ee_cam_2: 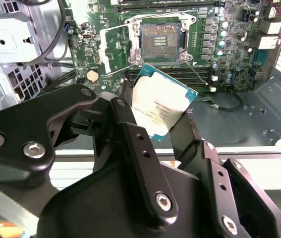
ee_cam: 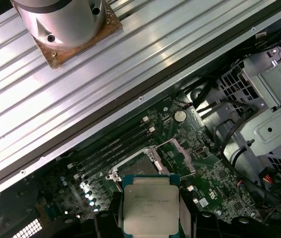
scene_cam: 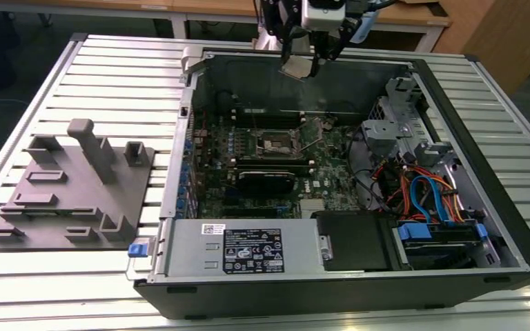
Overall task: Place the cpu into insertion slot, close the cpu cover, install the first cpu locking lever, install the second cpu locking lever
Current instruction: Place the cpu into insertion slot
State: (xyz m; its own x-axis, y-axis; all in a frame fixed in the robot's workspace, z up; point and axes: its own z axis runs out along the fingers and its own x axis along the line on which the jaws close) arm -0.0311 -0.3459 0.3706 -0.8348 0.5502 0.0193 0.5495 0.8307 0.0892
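One flat square silvery cpu (ee_cam_2: 164, 101) tight in the end effector (ee_cam_2: 156, 113), clear of the dark insertion slot (ee_cam_2: 159, 37).

1. The chip (ee_cam_2: 162, 105) has a smooth, silvery metal top.
2. The table (scene_cam: 108, 69) is ribbed, shiny metal.
3. The holder block (scene_cam: 72, 186) looks like dull grey plastic.
4. The computer case (scene_cam: 237, 86) is dull grey metal inside.
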